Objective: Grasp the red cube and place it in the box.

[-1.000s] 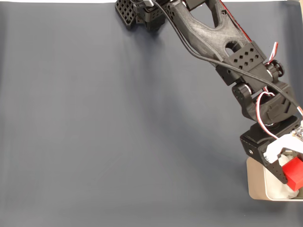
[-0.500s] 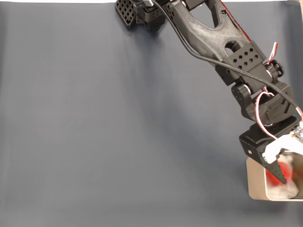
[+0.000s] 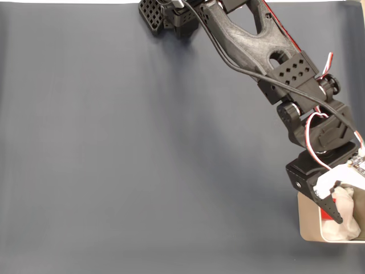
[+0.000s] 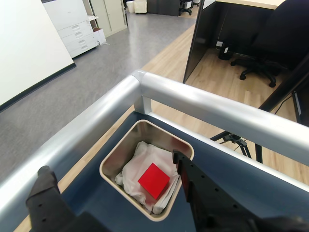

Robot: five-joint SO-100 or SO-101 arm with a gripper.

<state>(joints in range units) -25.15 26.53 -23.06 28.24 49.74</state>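
Observation:
The red cube lies loose on white padding inside the box, a light grey metal tin with rounded corners. In the wrist view my gripper hovers above the tin, open, its two black fingers spread to either side with nothing between them. In the fixed view the box sits at the bottom right corner of the table, cut by the frame edge. There my gripper hangs over it, and a sliver of the red cube shows beside the black finger.
A dark blue-grey mat covers the table. My black arm reaches from the top centre to the bottom right. Just beyond the box a silver metal rail marks the table edge, with office floor below.
One second ago the gripper held the red cube over the box. The jaws opened, the cube dropped in a blur, and it now rests on the padding.

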